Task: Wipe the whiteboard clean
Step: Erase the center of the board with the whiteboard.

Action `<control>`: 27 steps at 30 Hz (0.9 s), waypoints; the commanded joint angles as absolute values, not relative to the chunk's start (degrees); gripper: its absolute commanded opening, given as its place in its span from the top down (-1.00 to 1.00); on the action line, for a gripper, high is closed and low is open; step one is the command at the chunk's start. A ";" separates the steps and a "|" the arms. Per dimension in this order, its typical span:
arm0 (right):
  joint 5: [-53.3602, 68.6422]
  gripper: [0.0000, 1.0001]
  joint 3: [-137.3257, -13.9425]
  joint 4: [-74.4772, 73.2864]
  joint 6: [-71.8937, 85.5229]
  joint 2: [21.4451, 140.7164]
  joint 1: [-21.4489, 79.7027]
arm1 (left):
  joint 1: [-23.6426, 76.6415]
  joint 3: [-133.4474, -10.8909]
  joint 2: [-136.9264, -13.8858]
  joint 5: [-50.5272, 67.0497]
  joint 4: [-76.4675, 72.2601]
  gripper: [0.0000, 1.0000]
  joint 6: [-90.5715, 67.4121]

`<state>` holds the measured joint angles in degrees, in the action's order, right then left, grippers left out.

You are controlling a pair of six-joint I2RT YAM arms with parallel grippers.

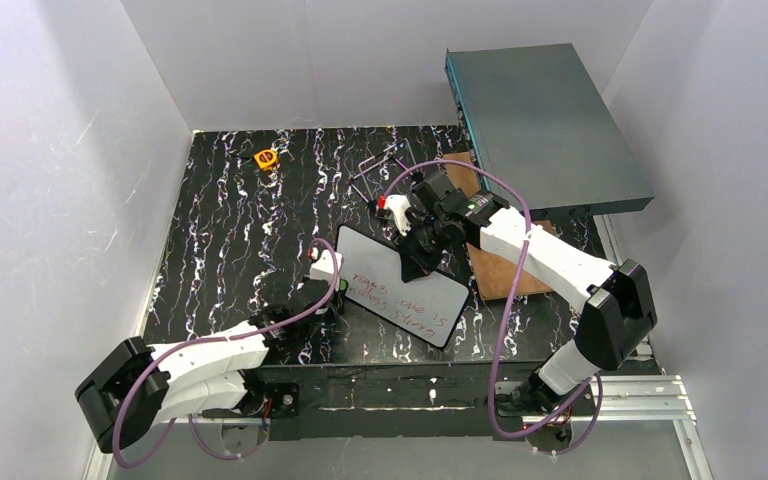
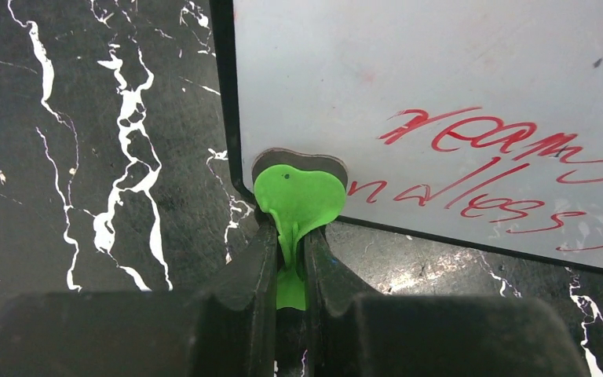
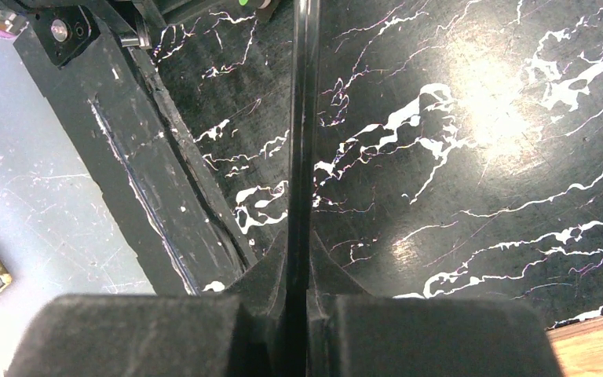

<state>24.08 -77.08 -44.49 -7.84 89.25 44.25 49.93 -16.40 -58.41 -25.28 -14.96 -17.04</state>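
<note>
Two grippers meet the whiteboard at the centre of the table. The right gripper is clamped on its thin frame at 12 o'clock. The left gripper pinches a green pad touching the 9 o'clock corner. The whiteboard is likely light, stiff and slick-faced (prone to skidding), so grip the frame, clear of the red writing.
</note>
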 commanded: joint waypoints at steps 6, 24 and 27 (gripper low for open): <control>29.00 0.97 -78.97 -41.85 -11.76 86.57 45.00 | 49.41 -16.87 -57.83 -25.12 -14.93 1.00 -17.80; 29.31 0.97 -78.62 -41.82 -11.82 86.62 45.00 | 49.23 -34.02 -57.93 -21.43 -7.74 1.00 -6.60; 29.10 0.97 -78.53 -41.72 -11.85 86.49 45.02 | 49.15 -33.13 -58.58 -20.62 -7.15 1.00 -7.51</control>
<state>23.05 -77.08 -44.03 -8.32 88.53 43.62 49.60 -31.44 -57.98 -22.39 -5.04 -7.86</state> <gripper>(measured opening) 0.094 0.090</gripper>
